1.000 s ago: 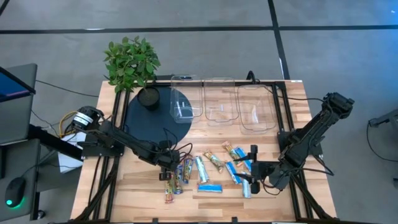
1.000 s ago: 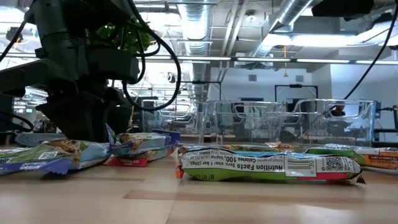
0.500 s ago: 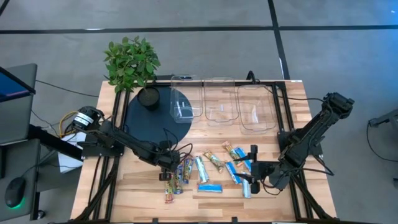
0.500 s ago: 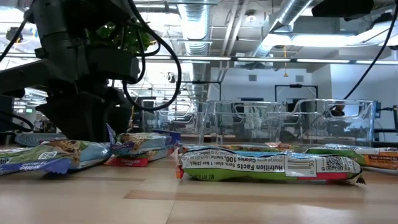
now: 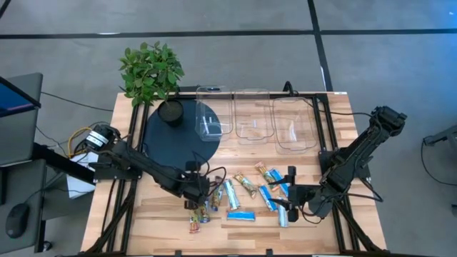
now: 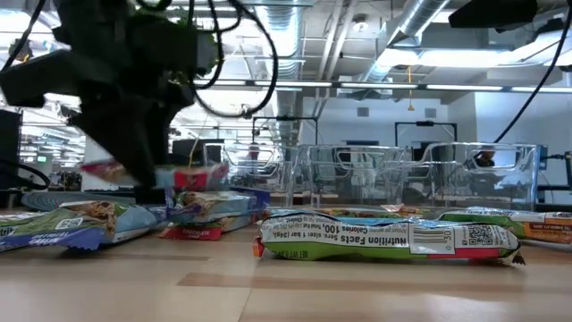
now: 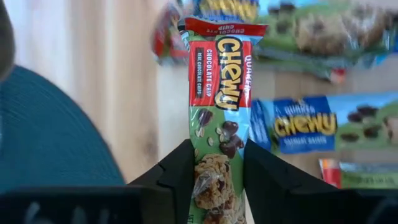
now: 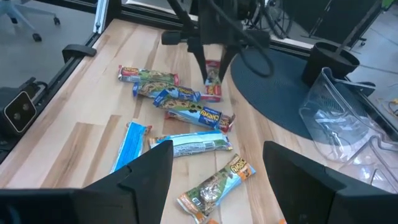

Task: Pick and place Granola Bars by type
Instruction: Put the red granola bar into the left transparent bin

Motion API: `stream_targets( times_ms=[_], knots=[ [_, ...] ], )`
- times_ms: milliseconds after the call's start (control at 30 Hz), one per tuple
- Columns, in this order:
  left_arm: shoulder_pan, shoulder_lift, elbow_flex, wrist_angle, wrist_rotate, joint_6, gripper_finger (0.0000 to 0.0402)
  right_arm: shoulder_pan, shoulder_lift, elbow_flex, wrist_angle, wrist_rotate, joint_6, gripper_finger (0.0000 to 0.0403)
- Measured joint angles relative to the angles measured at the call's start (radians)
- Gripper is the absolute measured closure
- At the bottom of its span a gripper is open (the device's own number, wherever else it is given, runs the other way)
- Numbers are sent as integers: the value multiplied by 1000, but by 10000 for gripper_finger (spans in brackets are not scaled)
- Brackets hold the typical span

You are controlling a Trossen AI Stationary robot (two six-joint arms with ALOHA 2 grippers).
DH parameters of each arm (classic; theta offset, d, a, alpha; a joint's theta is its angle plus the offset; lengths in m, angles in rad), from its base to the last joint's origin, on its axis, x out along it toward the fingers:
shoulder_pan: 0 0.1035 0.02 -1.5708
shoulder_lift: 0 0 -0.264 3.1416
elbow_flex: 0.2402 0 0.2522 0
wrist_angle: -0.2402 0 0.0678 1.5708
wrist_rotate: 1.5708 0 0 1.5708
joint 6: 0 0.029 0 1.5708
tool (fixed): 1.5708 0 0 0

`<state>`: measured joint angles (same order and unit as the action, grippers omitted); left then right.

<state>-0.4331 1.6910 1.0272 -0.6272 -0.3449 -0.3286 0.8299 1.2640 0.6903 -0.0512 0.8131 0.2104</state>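
You are at the very start of the sort: all three clear tubs (image 5: 252,120) at the far edge of the wooden table (image 5: 335,143) look empty in the high view, so no bar is placed yet.

Left gripper (image 5: 202,191): its jaws are narrowed onto a red-topped chocolate chip Chewy bar (image 7: 217,106), clamped at its lower end between both fingers (image 7: 178,180). The low view shows that bar clear of the table, hanging above the rest of the pile (the right wrist view agrees, bar end-down under the gripper). It sits just beside the dark round mat (image 5: 171,135), which also carries the potted plant (image 5: 151,75).

Right gripper (image 5: 289,200): jaws wide, nothing between them, parked high over the right end of the scatter, near a silvery-white bar (image 5: 283,214).

Remaining granola bars (image 5: 235,196): roughly a dozen lie loose across the front middle of the table, blue, silvery and brown-orange wrappers mixed together, several touching or overlapping near the left gripper.

Judgement: one bar picked, none delivered. You still have the carry to a tub, then nearly the whole pile to go, by type.
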Motion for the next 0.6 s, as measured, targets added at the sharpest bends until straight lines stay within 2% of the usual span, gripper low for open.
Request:
stream_targets(
  times_ms=[267, 433, 600],
  knots=[
    [-3, -1, 104, -21, -168, 88, 290, 0, 0, 0, 1, 0, 0, 159],
    [8, -2, 186, -21, -374, 134, 289, 0, 0, 0, 2, 0, 1, 159],
    [79, -3, 255, -14, -569, 81, 288, -1, 0, 0, 2, 0, 1, 159]
  ],
)
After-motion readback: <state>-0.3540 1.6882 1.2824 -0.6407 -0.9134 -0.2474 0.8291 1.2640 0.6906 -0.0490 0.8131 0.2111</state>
